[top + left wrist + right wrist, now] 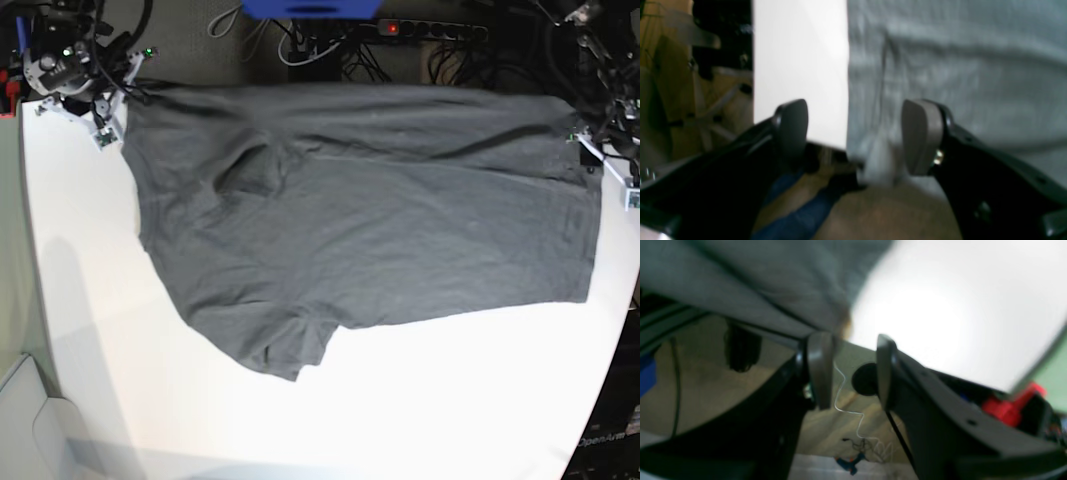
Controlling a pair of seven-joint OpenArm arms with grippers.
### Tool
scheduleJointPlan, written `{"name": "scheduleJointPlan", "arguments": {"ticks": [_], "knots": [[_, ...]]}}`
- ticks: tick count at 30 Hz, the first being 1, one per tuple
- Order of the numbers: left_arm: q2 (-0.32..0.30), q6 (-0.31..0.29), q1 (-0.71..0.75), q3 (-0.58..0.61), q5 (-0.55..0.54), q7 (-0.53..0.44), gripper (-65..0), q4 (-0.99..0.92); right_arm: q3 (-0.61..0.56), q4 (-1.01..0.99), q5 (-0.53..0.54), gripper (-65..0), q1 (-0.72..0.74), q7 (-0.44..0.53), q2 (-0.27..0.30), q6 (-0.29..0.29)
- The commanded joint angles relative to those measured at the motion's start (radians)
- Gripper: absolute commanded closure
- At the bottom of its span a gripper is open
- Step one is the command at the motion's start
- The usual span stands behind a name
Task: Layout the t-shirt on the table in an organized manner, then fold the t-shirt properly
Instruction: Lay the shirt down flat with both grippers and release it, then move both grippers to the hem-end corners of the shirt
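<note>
The t-shirt [370, 220] lay spread across the far half of the table [420, 400], its upper edge running along the table's far rim and one sleeve bunched toward the near side; its neck label could not be made out. The left gripper [855, 136] stood open at the shirt's corner, the cloth edge blurred between its pads, nothing clamped. The right gripper [849, 368] was parted too, one finger [820, 368] just beside the hem; whether it touched was unclear. Both arms were mostly cut off in the base view.
</note>
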Motion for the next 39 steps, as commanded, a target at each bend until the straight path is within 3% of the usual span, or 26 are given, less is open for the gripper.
{"name": "scheduleJointPlan", "arguments": {"ticks": [1,7,12,18,25,31,39], "knots": [[-0.018,0.005,-0.004,-0.004,-0.003,-0.012,-42.9,0.017,0.014,0.019,0.002,-22.9,0.005,0.003,0.012,-0.004],[-0.013,0.018,-0.058,-0.006,-0.003,-0.012,-42.9,0.019,0.054,0.019,0.002,-22.9,0.068,0.001,0.032,-0.004],[-0.013,0.018,-0.134,-0.006,-0.002,-0.012,-42.9,0.008,0.047,0.014,0.002,-23.0,0.222,-0.002,0.031,-0.004],[-0.020,0.019,-0.279,-0.003,0.001,-0.012,-42.9,-0.093,-0.111,-0.046,0.001,-29.9,0.447,-0.003,0.031,-0.004],[-0.021,0.019,-0.447,0.002,0.127,-0.027,-42.9,-0.245,-0.265,-0.431,0.002,-40.6,0.742,0.023,0.031,-0.004],[-0.021,0.019,-0.512,0.002,0.202,-0.168,-42.9,-0.346,-0.271,-0.811,0.001,-41.4,0.944,0.249,0.032,-0.004],[-0.021,0.019,-0.509,0.002,0.218,-0.184,-42.9,-0.348,-0.269,-1.224,0.002,-41.6,1.101,0.578,0.103,-0.004]]}}
